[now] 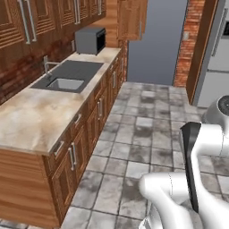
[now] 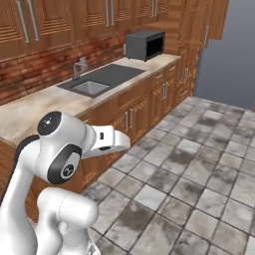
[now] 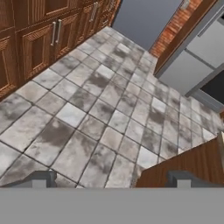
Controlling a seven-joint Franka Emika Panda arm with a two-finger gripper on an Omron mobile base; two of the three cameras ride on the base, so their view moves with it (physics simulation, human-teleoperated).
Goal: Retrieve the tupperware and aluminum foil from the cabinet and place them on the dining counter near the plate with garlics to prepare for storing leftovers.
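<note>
Gripper (image 3: 109,179): fingertips (image 3: 40,178) spread wide, holding nothing, aimed down at grey tiled floor (image 3: 100,109). No tupperware or foil in frame. Wood corner (image 3: 188,164) just beside the right-hand tip. Drawer cabinets (image 3: 39,39) up-left of gripper, steel fridge (image 3: 197,57) up-right. Sink (image 1: 65,83) and microwave (image 1: 90,40) on the marbled counter (image 1: 31,120).

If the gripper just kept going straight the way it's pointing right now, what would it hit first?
Most likely the grey tiled floor. The gripper, fingertips apart with nothing between them, looks down at bare tiles, with the low wood cabinets off to one side. Depth is unclear, but nothing seems to stand in between.
</note>
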